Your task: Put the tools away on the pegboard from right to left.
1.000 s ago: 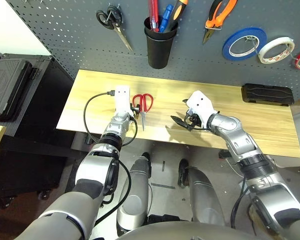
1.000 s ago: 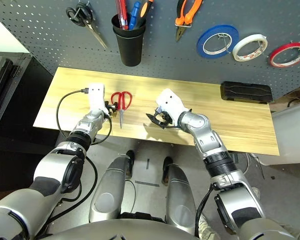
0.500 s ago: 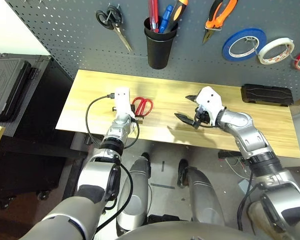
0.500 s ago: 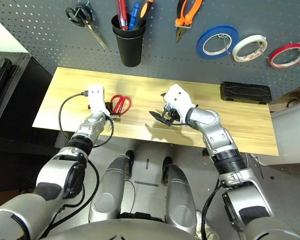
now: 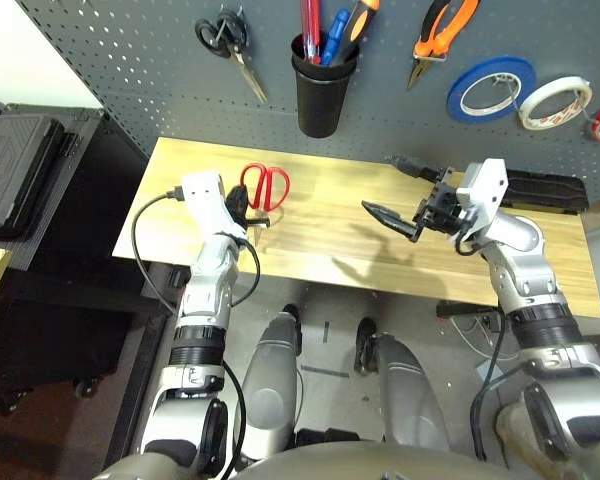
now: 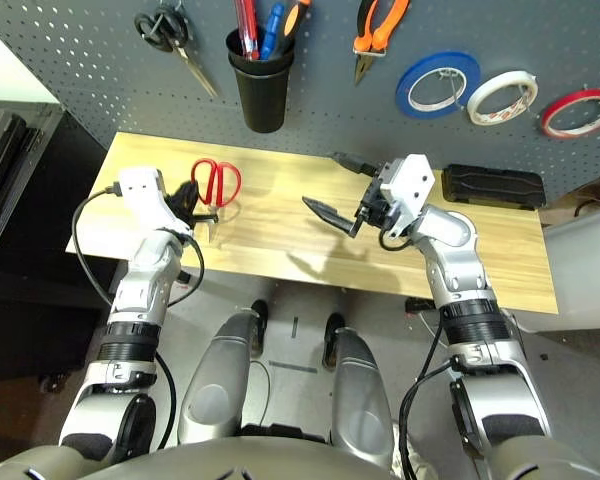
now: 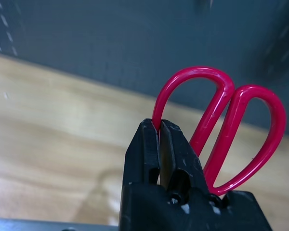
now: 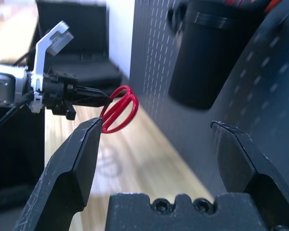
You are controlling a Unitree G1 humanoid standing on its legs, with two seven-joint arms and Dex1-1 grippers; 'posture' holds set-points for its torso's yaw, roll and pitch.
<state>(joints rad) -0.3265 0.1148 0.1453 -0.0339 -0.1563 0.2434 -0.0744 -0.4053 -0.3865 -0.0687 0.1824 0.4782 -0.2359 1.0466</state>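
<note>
Light wooden table [image 5: 320,225], black cabinet [image 5: 40,200] to its left, grey floor [image 5: 325,345] beneath

No text, label, brand, number or sign can be read anywhere in these views.
</note>
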